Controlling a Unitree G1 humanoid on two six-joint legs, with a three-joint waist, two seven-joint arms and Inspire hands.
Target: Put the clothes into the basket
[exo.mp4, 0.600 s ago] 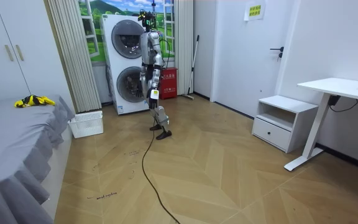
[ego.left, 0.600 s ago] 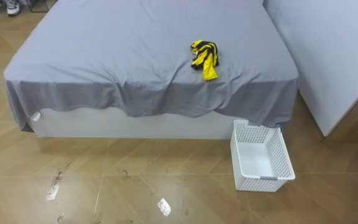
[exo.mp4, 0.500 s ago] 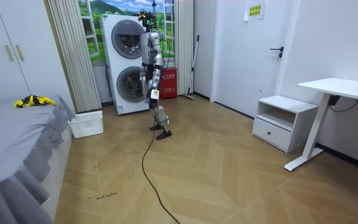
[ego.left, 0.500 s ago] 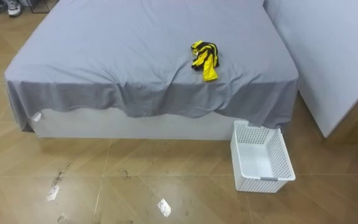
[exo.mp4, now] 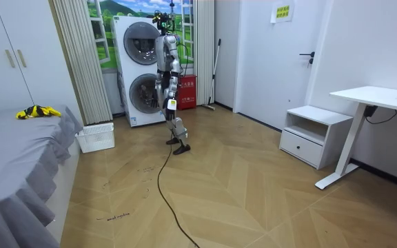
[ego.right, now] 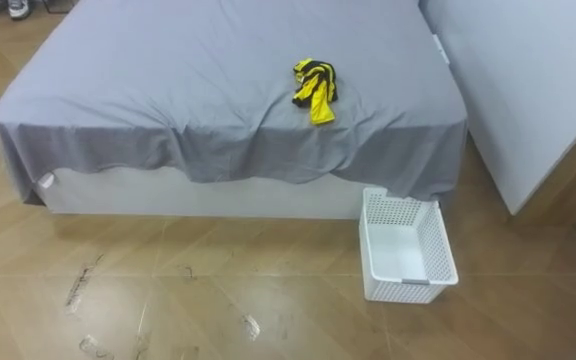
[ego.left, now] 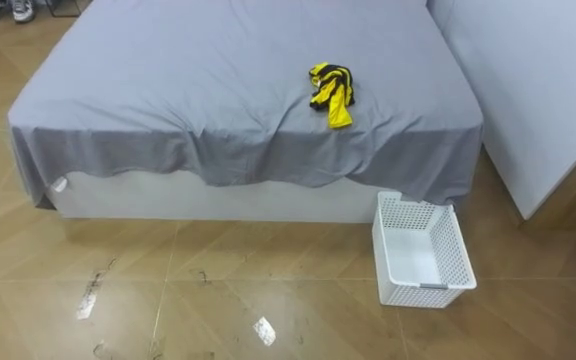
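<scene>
1 crumpled yellow-and-black garment (ego.left: 330,94) is lying on top of the grey-sheeted bed (ego.left: 168,90), near the edge facing the robot and over toward its right. The white perforated plastic basket (ego.left: 423,262) is sitting on the wooden floor (ego.left: 218,300) just beside the bed's near right corner, its far rim right up by the hanging sheet, so garment and basket are well apart. Over in the room view the robot is standing upright in front of 2 stacked white washing machines (exo.mp4: 140,69), well away from the bed. Its left hand (exo.mp4: 171,105) and right hand (exo.mp4: 160,103) are hanging by its hips, honestly can't tell whether the fingers are curled or straight.
</scene>
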